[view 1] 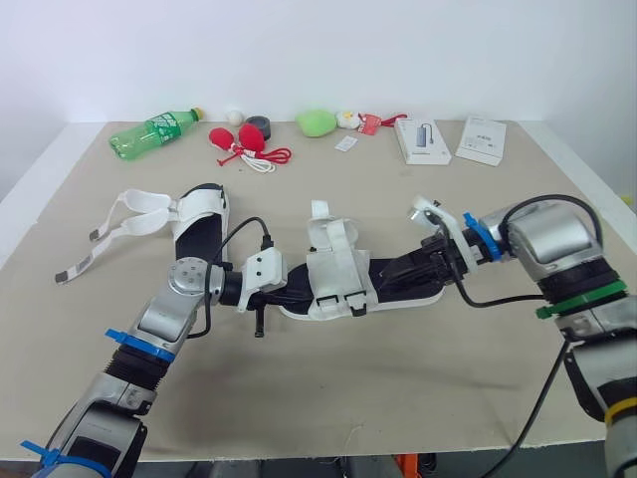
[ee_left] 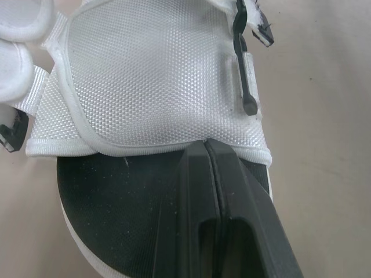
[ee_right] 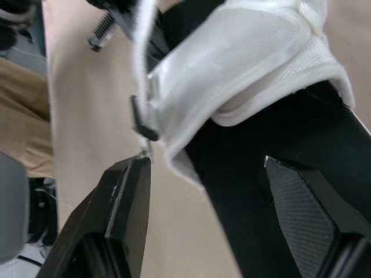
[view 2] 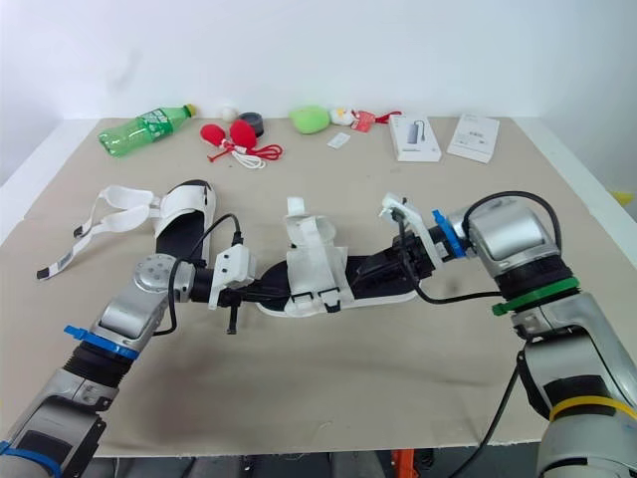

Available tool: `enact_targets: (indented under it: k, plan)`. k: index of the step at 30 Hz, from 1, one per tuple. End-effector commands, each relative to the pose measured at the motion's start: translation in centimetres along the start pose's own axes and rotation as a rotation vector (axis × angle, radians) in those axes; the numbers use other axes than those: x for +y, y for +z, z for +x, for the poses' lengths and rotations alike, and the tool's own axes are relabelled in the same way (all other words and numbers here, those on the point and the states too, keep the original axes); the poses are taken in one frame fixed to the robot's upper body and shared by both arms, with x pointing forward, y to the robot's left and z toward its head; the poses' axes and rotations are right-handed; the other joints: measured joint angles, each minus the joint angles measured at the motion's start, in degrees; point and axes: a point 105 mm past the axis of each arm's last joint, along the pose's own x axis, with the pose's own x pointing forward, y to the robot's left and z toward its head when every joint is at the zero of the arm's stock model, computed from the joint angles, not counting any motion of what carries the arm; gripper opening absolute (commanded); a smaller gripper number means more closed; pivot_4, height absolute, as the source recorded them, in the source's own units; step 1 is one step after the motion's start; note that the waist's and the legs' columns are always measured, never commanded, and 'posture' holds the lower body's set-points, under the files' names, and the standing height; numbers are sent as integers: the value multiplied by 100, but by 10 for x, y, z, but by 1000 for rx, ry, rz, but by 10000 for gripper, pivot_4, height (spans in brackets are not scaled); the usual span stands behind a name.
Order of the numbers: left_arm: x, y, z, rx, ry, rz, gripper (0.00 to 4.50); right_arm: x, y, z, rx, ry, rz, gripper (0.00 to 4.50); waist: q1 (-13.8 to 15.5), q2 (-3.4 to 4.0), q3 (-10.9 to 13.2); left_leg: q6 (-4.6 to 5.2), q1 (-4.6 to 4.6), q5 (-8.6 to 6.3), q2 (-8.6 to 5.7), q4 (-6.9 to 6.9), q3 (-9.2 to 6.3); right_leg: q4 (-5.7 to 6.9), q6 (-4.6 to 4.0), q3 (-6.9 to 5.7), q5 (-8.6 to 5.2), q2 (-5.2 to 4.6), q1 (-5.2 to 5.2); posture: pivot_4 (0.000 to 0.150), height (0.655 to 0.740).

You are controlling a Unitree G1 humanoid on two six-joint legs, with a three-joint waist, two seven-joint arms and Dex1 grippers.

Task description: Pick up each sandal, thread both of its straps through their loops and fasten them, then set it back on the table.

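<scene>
Centre of the table (view 1: pixel 418 378): a sandal (view 1: pixel 333 274), white woven mesh over a black sole, lies between both arms. The left gripper (ee_left: pixel 207 143) has its fingers pressed together, flat on the sole. The right gripper (ee_right: pixel 206 185) has its jaws apart, the sole's edge between them. The left wrist partly hides the sandal's left end. A second sandal (view 1: pixel 199 214) sits toward the left edge, straps loose. A bottle (view 1: pixel 149 132) and boxes (view 1: pixel 418 139) line the far edge.
</scene>
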Motion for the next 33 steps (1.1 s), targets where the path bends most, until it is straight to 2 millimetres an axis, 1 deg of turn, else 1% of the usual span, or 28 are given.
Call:
enact_targets:
  k: [1,2,4,6,9,11,19,22,26,28,29,30,32,33]
  plan:
    - [2,-1,2,5,0,9,0,12,5,-10,-34,10,-22,33728,1,0,0,0,0,0,0,0,0,0,0,0,0,0,0,1500,7400]
    - [2,-1,2,5,-1,11,0,17,4,-12,-40,23,-8,33728,1,0,0,0,0,0,0,1,0,0,-6,0,-3,0,0,1500,7400]
    - [3,0,3,6,0,17,0,36,1,-13,-62,103,55,33728,15,0,0,0,-1,0,-2,2,0,0,-19,-1,-10,-2,1,1500,7400]
    - [4,-1,3,4,4,18,0,47,-9,-6,-52,138,96,33728,19,0,0,0,-3,0,-3,3,0,0,-18,1,-10,-4,1,1500,7400]
    - [3,-1,4,2,5,16,0,43,-27,8,-52,87,107,33728,23,-9,-5,0,0,0,-3,4,-4,-1,-16,-5,-11,-3,10,1500,7400]
    - [2,-1,5,0,0,14,0,41,-28,13,-83,66,119,33728,19,-8,-5,0,3,0,-3,8,-4,-2,-19,-4,-13,-4,14,1500,7400]
    - [2,0,6,-6,1,13,0,41,-22,29,-152,51,149,33728,14,-8,-5,-1,8,3,-5,16,-3,-2,-16,-1,-1,-5,19,1500,7400]
    - [0,-2,6,-4,-2,8,0,44,-14,31,-179,72,163,33728,16,-8,-5,-1,6,3,-5,15,-3,-3,-16,-1,-5,-5,19,1500,7400]
    - [0,-3,5,-1,0,5,0,44,-10,34,-197,80,197,33728,16,-8,-5,-1,7,3,-5,14,-4,-3,-15,-1,-5,-5,20,1500,7400]
    - [0,-3,6,-2,2,4,0,41,-10,36,-209,73,222,28445,15,-8,-5,-1,7,3,-5,14,-4,-2,-16,-1,-5,-5,20,1500,7400]
    - [0,-3,6,-2,3,4,0,41,-10,37,-213,73,233,26797,15,-8,-5,-1,7,3,-5,15,-4,-3,-16,-1,-4,-5,20,1500,7400]
    - [0,-2,6,-3,4,4,0,41,-11,38,-216,73,240,22107,15,-8,-5,-1,7,3,-5,15,-4,-3,-16,-1,-4,-5,20,1500,7400]
    - [0,-2,6,-3,5,4,0,41,-11,38,-226,74,258,14367,15,-8,-5,-1,7,3,-5,14,-5,-3,-17,-2,-4,-5,20,1500,7400]
    - [0,-2,7,-3,5,3,0,40,-11,39,-231,73,266,7786,16,-8,-5,-1,7,3,-5,14,-4,-3,-16,-1,-4,-5,20,1500,7400]
